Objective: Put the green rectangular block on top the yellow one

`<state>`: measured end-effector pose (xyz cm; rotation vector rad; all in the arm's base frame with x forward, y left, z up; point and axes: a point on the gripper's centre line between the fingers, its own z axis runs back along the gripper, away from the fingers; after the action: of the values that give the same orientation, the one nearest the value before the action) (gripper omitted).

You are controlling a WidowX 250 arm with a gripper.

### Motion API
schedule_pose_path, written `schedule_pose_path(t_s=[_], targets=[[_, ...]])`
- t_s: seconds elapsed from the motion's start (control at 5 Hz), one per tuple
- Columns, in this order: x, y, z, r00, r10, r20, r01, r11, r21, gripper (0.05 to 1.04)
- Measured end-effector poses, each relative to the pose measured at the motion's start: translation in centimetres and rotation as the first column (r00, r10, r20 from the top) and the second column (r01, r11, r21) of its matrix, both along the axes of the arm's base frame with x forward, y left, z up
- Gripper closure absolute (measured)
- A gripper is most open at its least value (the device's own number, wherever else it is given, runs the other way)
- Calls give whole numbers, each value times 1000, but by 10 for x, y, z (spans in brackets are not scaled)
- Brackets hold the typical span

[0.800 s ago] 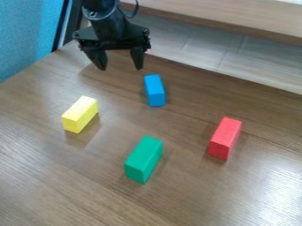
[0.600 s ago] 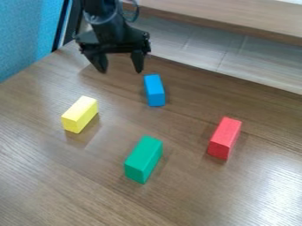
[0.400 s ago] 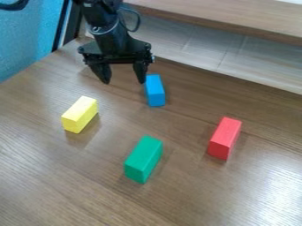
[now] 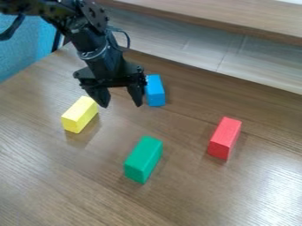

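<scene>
Green block [image 4: 143, 159] — far end in view

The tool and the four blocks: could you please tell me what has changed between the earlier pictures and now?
The tool has moved down the view, toward the green block, and is open. Nothing has been taken hold of. The green, yellow, blue and red blocks stayed put.

Claw [image 4: 121, 107]: dark, plastic-looking, low sheen. Beneath and around it, tabletop [image 4: 70, 190] shows smooth wood grain with glossy patches; beside it, yellow block [image 4: 80, 114], and camera-side of it, green block [image 4: 143, 159], appear smooth, near matt. Behind it, blue panel [image 4: 17, 57] resembles rough cloth.
</scene>
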<state>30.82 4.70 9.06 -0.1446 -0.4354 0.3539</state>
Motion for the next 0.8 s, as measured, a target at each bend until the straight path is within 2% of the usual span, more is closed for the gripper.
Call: schedule_pose_path(t_s=[0.4, 0.6, 0.8], targets=[[-24, -40, -16, 991, -132, 10, 132, 991, -9, 84], [-29, -56, -19, 983, -179, 31, 180, 984, -17, 84], [-35, -68, -25, 978, -205, 25, 206, 979, -16, 84]])
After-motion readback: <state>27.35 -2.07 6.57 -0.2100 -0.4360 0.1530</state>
